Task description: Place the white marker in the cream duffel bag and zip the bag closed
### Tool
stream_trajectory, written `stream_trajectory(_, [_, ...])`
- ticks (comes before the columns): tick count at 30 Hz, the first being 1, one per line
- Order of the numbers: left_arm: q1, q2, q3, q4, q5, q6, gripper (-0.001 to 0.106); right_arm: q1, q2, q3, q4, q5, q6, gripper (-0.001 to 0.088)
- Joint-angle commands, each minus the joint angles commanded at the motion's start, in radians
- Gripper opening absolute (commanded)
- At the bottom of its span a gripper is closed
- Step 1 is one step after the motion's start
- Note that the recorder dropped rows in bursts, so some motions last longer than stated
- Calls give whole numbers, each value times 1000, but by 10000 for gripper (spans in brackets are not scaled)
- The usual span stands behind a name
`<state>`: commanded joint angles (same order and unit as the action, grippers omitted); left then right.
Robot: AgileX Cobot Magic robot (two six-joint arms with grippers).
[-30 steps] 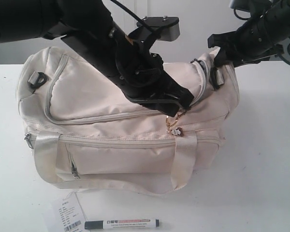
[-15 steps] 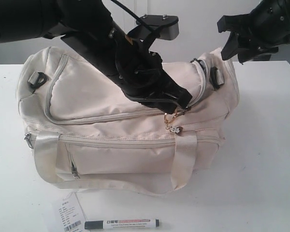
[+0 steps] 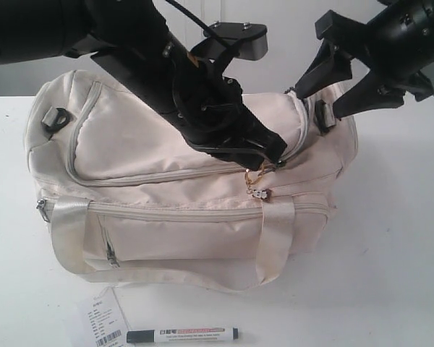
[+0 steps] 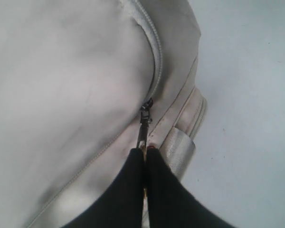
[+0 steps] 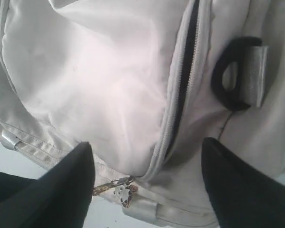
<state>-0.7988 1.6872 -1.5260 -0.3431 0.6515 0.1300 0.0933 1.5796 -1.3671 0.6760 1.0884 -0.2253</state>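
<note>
The slim white plastic marker (image 3: 182, 335) lies on the flat white table (image 3: 390, 275) in front of the large cream fabric duffel bag (image 3: 166, 181), just beside a white paper tag (image 3: 101, 322). We judge that nothing of the task is finished: the marker is not yet inside, and the grey top zipper (image 5: 176, 76) shows only a narrow dark gap. 3 steps are left, the opening wider, the putting in and the closing. The left claw (image 4: 145, 153) leans over the bag top and pinches the small grey metal zipper pull (image 4: 143, 124). The right claw (image 3: 320, 101) hangs above the bag end, jaws spread wide, holding nothing.
</note>
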Motion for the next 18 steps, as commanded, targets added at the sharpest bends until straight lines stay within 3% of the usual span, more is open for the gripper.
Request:
stream_trajectory(6, [0,0,0,0,4,0,0,57,4,30,-2,-83,0,532])
stream_trajectory(11, [0,-3,0,0,4,0,0,57,30,30,-53,-83,2,526])
stream_trajectory(18, [0,-31,0,3,-11,0,0,57,57,30,-18,-92,2,478])
